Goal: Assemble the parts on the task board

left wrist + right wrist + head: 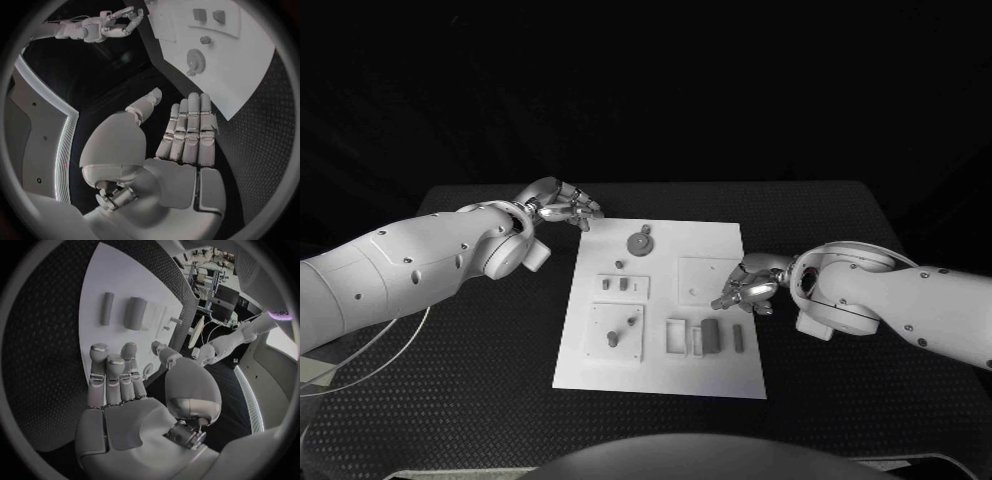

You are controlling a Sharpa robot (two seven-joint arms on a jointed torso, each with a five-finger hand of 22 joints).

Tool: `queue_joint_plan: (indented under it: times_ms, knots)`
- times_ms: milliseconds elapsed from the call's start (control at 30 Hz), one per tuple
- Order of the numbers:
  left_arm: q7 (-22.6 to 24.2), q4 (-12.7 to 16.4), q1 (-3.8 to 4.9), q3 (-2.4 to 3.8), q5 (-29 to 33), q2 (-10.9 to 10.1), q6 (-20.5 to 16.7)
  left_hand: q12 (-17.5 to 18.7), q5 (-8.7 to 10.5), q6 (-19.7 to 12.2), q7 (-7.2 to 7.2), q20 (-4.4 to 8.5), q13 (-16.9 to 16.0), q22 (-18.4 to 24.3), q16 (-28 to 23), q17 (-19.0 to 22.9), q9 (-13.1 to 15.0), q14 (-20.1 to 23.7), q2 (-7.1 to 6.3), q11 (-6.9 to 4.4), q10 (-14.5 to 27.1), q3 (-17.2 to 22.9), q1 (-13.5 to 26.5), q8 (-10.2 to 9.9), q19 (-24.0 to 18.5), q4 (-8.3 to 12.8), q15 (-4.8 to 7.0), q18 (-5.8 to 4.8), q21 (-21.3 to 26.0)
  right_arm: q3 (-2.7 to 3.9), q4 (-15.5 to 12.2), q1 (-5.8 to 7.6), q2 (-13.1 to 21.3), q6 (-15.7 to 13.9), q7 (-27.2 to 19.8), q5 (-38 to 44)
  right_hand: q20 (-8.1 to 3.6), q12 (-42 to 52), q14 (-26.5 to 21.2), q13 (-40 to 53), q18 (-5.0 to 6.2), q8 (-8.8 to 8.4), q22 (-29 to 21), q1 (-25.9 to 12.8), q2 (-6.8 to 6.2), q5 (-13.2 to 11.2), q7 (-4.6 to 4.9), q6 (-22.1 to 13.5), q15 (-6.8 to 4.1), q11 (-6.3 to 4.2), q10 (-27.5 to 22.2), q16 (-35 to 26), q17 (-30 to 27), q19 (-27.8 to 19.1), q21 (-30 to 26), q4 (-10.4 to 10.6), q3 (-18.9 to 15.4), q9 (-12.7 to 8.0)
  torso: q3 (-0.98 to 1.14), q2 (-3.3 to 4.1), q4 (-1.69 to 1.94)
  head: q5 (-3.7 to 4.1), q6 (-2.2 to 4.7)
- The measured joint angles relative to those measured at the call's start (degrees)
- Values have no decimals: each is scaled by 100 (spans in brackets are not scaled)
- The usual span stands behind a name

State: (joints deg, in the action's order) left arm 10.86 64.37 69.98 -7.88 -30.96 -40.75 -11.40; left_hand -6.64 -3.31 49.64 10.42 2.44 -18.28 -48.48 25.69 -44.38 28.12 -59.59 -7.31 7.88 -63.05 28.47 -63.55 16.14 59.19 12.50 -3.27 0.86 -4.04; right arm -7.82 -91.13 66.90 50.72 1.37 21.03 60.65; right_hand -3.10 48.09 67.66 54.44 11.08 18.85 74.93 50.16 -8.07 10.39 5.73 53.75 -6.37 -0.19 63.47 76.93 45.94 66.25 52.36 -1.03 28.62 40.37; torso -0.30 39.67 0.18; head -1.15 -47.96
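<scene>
The white task board (pixel 713 239) lies in the middle of the black table. A round grey part (pixel 639 243) sits near its far edge, two small parts (pixel 619 287) stand in a plate below it, and a peg (pixel 613 340) stands nearer me. Two blocks (pixel 710 334) lie flat at the near right. My left hand (pixel 565 208) hovers off the board's far left corner, fingers straight and holding nothing (pixel 187 132). My right hand (pixel 747 286) is over the board's right edge, fingers extended, nothing in it (pixel 115 377). The right wrist view shows the blocks (pixel 134 313) ahead of the fingers.
Black textured table (pixel 473 380) surrounds the board, with open room on both sides and in front. A square recessed plate (pixel 707 275) lies just left of my right hand. A cable (pixel 365 375) loops off the table's left edge.
</scene>
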Motion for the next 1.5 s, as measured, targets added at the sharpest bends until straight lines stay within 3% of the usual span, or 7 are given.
queue_joint_plan:
  times_ms: [200,367,633,700,767,1167,1500]
  knots:
    - [4,-70,-24,-3,4,34,10,0,0,0,0,0,0,0,0,-8,-5,0,0,0,0,0,0,0,0,0,0,0,0,-35,95,5,-183,354,245,-128,25,271,74,129,7,-86,0,-460,293,0,17,-18,15,-34,137,275,217,0,72,281,-181,-65,-14,-89,-13,8,-62]
    - [10,-96,-27,-15,6,40,22,0,0,0,0,0,-1,0,0,-8,-5,0,23,21,21,0,23,0,0,0,0,0,0,-58,104,5,-302,605,397,-137,25,399,78,167,38,-168,0,-675,326,0,-22,39,-5,-34,139,359,377,0,146,313,-212,-132,-21,-145,-13,-17,-107]
    - [13,-98,-36,-35,8,9,35,0,0,0,0,0,-5,5,-22,-15,-5,0,23,0,41,-12,23,0,0,-12,0,0,0,-57,21,11,-309,1010,607,-106,2,498,126,166,55,-222,0,-978,192,-60,-67,171,-62,-82,190,427,539,41,258,483,-205,-174,-30,-180,-1,-21,-130]
    - [13,-99,-37,-36,8,6,36,0,0,0,0,0,-5,5,-22,-20,-5,0,23,0,41,-12,23,0,0,-12,0,0,0,-57,20,12,-310,1149,675,-104,-19,507,129,166,57,-234,0,-1130,92,-645,-67,171,-64,-82,190,427,582,20,258,565,-259,-174,-32,-180,-2,-21,-131]
    - [14,-99,-37,-36,9,4,38,-2,0,0,0,0,-5,5,-22,-20,-5,0,23,0,41,-12,23,0,0,-12,0,0,0,-62,20,13,-310,1255,725,-103,-33,519,130,164,57,-234,0,-1156,66,-735,-67,172,-65,-82,190,427,598,6,257,583,-278,-174,-32,-182,-2,-19,-125]
    - [15,-95,-37,-42,11,-10,48,-22,0,0,0,0,-10,4,-22,-27,-10,0,23,0,40,-12,23,0,0,-12,0,0,0,-274,218,14,-468,1485,915,39,-59,518,106,146,57,-286,0,-1229,-8,-750,-70,172,-87,-82,190,461,665,-22,257,728,-284,-174,-29,-184,-4,-23,-85]
    - [15,-88,-37,-45,12,-14,59,-44,0,0,0,0,-21,10,-45,-42,-10,-20,48,21,61,-29,48,0,0,-29,-21,0,0,-343,374,14,-605,1417,946,126,-58,517,103,141,57,-286,0,-1198,-39,-750,-74,171,-84,-82,190,461,680,-23,257,728,-284,-174,-22,-176,-2,-11,-76]
